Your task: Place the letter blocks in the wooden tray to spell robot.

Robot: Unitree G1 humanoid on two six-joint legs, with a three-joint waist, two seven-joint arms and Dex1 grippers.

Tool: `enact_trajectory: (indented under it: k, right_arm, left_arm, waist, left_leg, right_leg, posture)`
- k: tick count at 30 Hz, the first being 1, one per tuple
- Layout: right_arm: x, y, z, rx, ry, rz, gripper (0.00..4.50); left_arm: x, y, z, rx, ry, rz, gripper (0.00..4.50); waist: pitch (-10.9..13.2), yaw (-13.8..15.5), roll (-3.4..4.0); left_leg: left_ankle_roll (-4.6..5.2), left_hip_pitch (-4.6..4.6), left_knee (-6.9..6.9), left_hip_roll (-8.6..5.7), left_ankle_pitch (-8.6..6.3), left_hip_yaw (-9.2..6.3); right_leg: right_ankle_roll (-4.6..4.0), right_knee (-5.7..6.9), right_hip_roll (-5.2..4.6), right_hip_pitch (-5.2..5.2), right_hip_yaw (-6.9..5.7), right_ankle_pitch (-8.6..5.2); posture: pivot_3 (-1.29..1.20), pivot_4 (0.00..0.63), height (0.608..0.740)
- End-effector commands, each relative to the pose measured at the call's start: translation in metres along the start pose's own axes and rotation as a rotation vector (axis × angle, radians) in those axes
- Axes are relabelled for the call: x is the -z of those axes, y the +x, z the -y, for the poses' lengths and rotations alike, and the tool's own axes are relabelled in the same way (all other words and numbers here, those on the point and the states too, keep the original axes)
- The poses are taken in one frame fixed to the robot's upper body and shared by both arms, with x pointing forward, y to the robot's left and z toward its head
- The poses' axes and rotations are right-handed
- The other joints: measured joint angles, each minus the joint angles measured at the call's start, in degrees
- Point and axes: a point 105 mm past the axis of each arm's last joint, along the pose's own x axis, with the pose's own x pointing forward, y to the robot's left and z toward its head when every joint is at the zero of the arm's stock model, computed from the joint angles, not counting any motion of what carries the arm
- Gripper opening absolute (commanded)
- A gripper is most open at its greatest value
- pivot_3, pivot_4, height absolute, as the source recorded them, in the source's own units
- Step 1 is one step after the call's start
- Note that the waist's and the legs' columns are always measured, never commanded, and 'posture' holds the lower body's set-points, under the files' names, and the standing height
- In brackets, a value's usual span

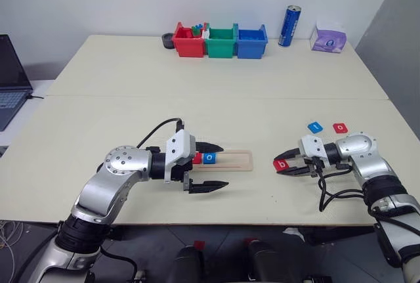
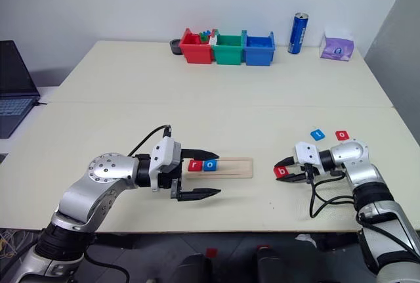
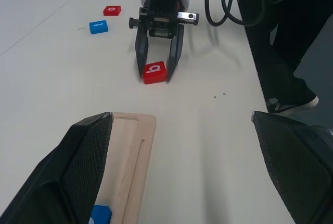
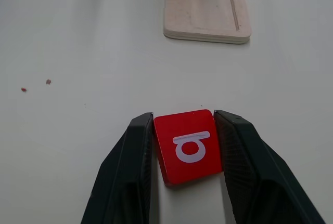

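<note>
Two of five letters are in: a red r block (image 2: 193, 164) and a blue o block (image 2: 209, 164) sit side by side at the left end of the wooden tray (image 2: 236, 168), which lies on the table (image 1: 216, 109) in front of the robot, the rest of its groove bare. Left gripper (image 1: 211, 166) hangs over that filled end with its jaws spread wide, one finger above the tray, one below it, holding nothing. Right gripper (image 4: 183, 146) is down on the table to the right of the tray, fingers closed in against both sides of the red b block (image 4: 188, 145); in the right wrist view the pads touch the tile's edges, and the tile seems to rest flat on the table, so grip made, lift not yet done by my read. Two more tiles lie just behind the right gripper, near each other: a blue tile (image 1: 315, 127) and a red tile (image 1: 339, 127); the red one reads as an o in the left wrist view, the blue one's letter too small to tell, probably t. Left to do: b into the third slot, then the red o, then the blue tile. Roughly two fifths done, third letter in hand.
</note>
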Motion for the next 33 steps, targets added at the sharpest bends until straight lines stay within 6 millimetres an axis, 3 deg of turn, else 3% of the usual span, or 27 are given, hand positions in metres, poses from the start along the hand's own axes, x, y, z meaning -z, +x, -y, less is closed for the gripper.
enact_trajectory:
  k: [1, 5, 10, 19, 27, 33]
  right_arm:
    - [-0.012, -0.002, -0.002, 0.017, 0.068, 0.042, 1.46]
    - [-0.023, 0.004, -0.015, 0.012, 0.124, 0.065, 1.46]
    - [-0.02, 0.014, -0.028, 0.026, 0.12, 0.025, 1.46]
    - [-0.024, 0.015, -0.018, 0.102, 0.169, 0.053, 4.46]
    - [-0.03, 0.009, -0.015, 0.096, 0.191, 0.065, 4.46]
    - [-0.019, 0.009, -0.031, 0.045, 0.18, 0.023, 4.46]
  left_arm:
    - [-0.011, 0.001, -0.001, 0.008, 0.044, 0.029, 4.5]
    - [-0.011, 0.002, -0.001, 0.009, 0.043, 0.031, 4.5]
    - [-0.011, 0.004, -0.001, 0.012, 0.043, 0.035, 4.5]
    - [-0.011, 0.004, -0.002, 0.004, 0.049, 0.039, 4.5]
    - [-0.011, 0.003, -0.002, -0.002, 0.049, 0.042, 4.5]
    - [-0.011, 0.004, -0.002, -0.003, 0.05, 0.044, 4.5]
  waist:
    - [0.0, 0.0, 0.0]
    - [0.0, 0.0, 0.0]
    - [0.0, 0.0, 0.0]
    - [0.0, -0.1, 0.0]
    - [0.0, -0.1, 0.0]
    - [0.0, -0.1, 0.0]
  left_leg:
    - [0.0, 0.0, 0.0, 0.0, 0.0, 0.0]
    - [0.0, -0.06, -0.04, 0.02, 0.0, -0.02]
    - [0.0, -0.06, -0.04, -0.03, 0.0, 0.0]
    - [0.0, -0.06, -0.04, -0.04, 0.0, 0.02]
    - [0.0, -0.06, -0.04, -0.04, 0.0, 0.01]
    - [0.0, -0.07, -0.04, -0.05, 0.0, 0.02]
  right_leg:
    - [0.0, 0.0, 0.0, -0.01, 0.0, 0.0]
    - [0.0, 0.0, 0.0, -0.08, 0.0, 0.0]
    - [0.01, 0.0, 0.01, -0.08, -0.01, 0.0]
    - [0.01, -0.01, 0.04, -0.08, -0.01, -0.01]
    - [0.02, -0.02, 0.05, -0.08, -0.02, -0.01]
    - [0.02, -0.02, 0.04, -0.08, -0.02, -0.01]
  posture:
    - [0.0, 0.15, 0.74]
    - [0.0, 0.15, 0.74]
    - [0.0, 0.15, 0.74]
    - [0.0, 0.15, 0.74]
    - [0.0, 0.15, 0.74]
    - [0.0, 0.15, 0.74]
